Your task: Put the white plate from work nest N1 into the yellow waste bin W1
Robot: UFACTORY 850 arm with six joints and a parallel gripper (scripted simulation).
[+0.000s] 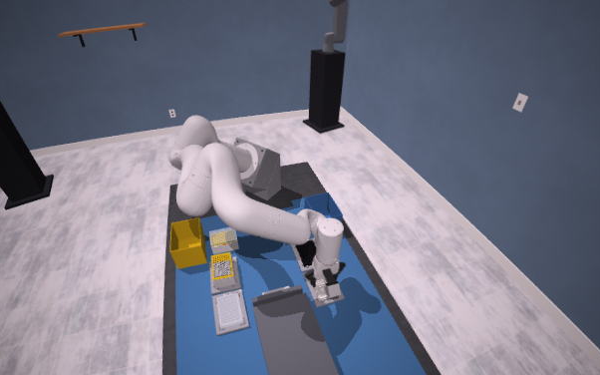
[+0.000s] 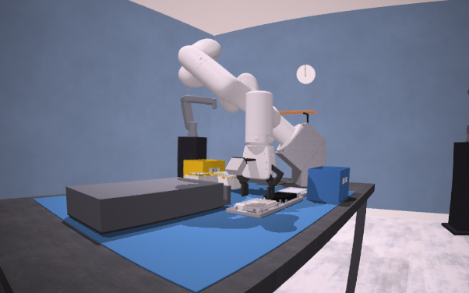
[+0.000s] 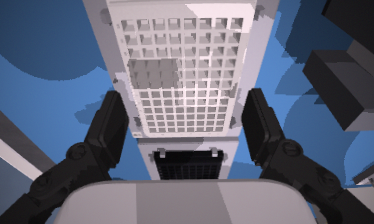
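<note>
Gripper (image 3: 187,127) status: fully open, holding nothing, pointed straight down. I read one finger (image 3: 110,125) on each long side of the white plate (image 3: 183,75), which lies flat in its grey nest (image 2: 264,212) on the blue mat (image 2: 192,249). Yellow bin (image 1: 186,242) stands upright, well apart, across the bench (image 2: 9,238).

Gripper: black two-finger gripper (image 3: 187,125) is standing wide open, gripping nothing.
Fingers: dark pads (image 3: 109,120) are flanking the plate's lower end, left and right of centre.
Plate: white gridded rectangular plate (image 3: 183,75) is filling the upper centre.
Below it: black gridded plate (image 3: 188,164) is lying at lower centre.
Ground: blue mat (image 3: 43,80) is showing on both sides.
</note>
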